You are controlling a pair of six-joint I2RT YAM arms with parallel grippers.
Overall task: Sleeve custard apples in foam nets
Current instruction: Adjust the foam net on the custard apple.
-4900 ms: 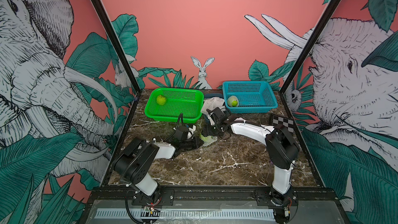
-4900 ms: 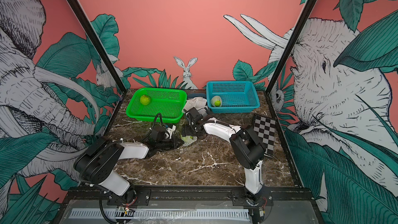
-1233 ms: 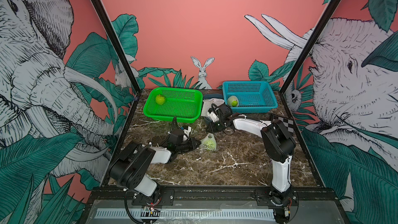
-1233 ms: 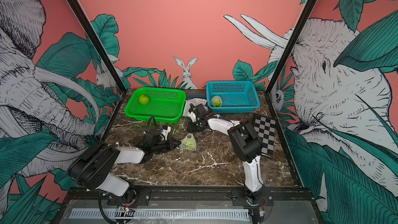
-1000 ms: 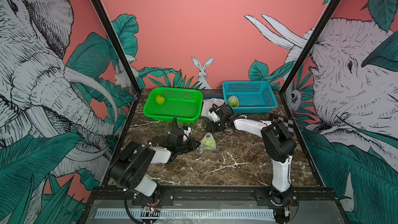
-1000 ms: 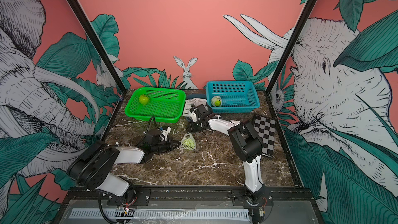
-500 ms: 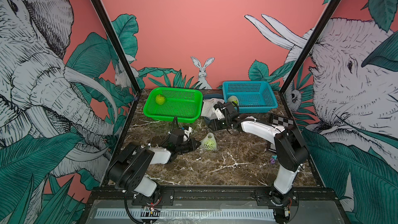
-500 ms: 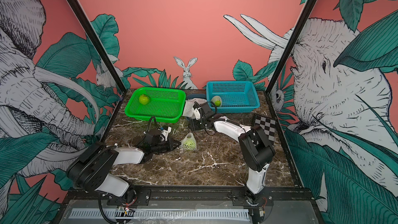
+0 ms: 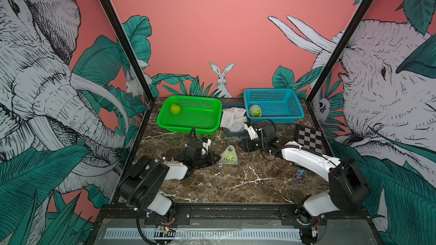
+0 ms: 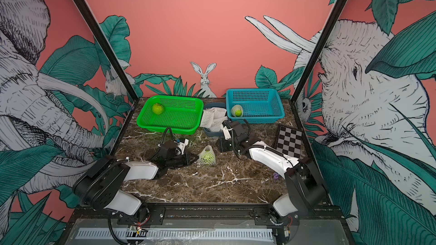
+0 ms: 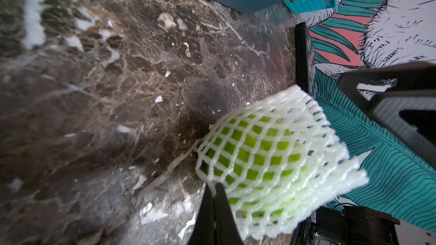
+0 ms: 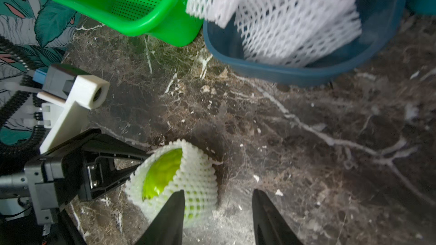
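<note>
Across the brown marble tabletop (image 9: pixel 236 185) I see both arms reaching toward the middle. The left gripper (image 11: pixel 214 190) lies low with its jaws clenched on one edge of a foam net (image 11: pixel 271 161). The right gripper (image 12: pixel 218 193) is released, jaws apart with nothing between them, just beside the same net; I cannot tell whether one finger touches it.

At the back stand the green perforated basket (image 9: pixel 195 127) and the blue perforated basket (image 9: pixel 278 119). Between them sits a grey-blue tub (image 9: pixel 233 133) heaped with spare foam nets (image 9: pixel 232 117). A checkerboard card (image 9: pixel 309 139) lies flat near the right wall.

The middle custard apple (image 12: pixel 162 173) rests on the marble inside that pinched net, which wraps most of it; its green skin shows through the open mouth. A bare custard apple (image 9: pixel 175 108) sits in a rear corner of the green basket. A sleeved custard apple (image 9: pixel 255 110) sits in the blue basket, at the end nearest the tub. A tiny purple object (image 9: pixel 299 175) lies beside the right arm, too small for me to name.
</note>
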